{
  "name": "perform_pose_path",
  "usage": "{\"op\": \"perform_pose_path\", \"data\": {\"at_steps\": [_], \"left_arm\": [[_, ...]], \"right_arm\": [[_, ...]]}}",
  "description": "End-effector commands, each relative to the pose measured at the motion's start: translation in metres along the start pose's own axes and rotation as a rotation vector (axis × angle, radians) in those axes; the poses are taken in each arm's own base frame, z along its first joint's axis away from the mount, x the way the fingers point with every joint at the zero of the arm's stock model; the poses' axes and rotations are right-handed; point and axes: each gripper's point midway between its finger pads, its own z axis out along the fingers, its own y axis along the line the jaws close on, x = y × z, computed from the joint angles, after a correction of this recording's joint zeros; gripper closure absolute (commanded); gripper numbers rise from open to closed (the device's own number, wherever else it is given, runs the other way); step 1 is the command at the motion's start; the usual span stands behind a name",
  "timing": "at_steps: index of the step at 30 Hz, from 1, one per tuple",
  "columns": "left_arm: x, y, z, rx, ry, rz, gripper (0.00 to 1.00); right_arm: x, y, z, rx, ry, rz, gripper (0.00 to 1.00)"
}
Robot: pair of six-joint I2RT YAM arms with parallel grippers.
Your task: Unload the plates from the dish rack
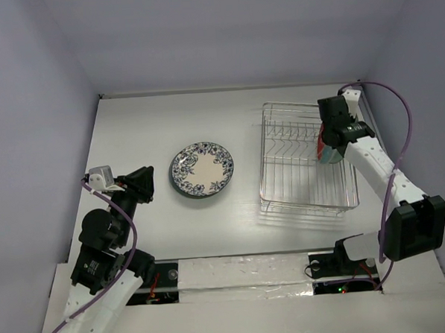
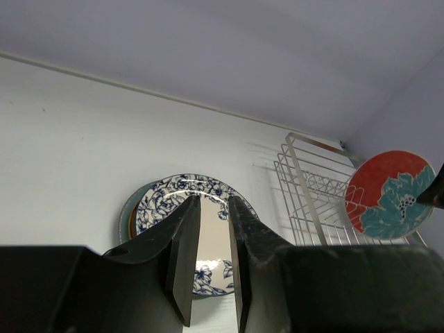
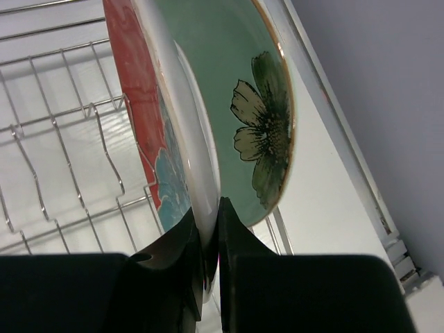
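Observation:
The silvery wire dish rack [image 1: 290, 170] stands at the right of the table. Two plates stand on edge in it: a red one with a blue flower [image 3: 135, 83] and, just beyond it, a pale green one with a flower [image 3: 236, 69]. My right gripper [image 3: 210, 208] is shut on the red plate's rim [image 2: 388, 194], one finger on its face and one on its white back. A white plate with a blue floral rim [image 1: 201, 170] lies on top of a stack at mid-table, with a teal plate's edge [image 2: 127, 215] under it. My left gripper [image 2: 212, 201] hovers left of the stack, slightly open and empty.
The rack's raised right side [image 3: 326, 104] runs close to the right wall. Pale walls close the table at the back and on both sides. Both arm bases sit at the near edge.

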Motion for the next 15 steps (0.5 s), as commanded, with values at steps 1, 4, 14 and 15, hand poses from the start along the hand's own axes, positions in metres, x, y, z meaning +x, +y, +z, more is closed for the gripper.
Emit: {"op": "perform_pose_path", "data": {"at_steps": [1, 4, 14, 15], "left_arm": [[-0.015, -0.008, -0.002, 0.03, -0.045, -0.013, 0.8], [-0.013, -0.008, -0.001, 0.028, -0.041, -0.013, 0.79], [-0.01, -0.007, 0.002, 0.022, -0.027, -0.009, 0.65], [-0.009, -0.007, 0.003, 0.02, -0.024, -0.008, 0.64]], "right_arm": [[-0.083, -0.033, -0.048, 0.005, -0.222, 0.156, 1.0], [-0.104, -0.029, -0.077, -0.112, -0.281, 0.207, 1.0], [-0.131, 0.02, -0.176, -0.628, -0.416, 0.365, 1.0], [-0.137, 0.033, -0.186, -0.697, -0.438, 0.39, 1.0]]}}
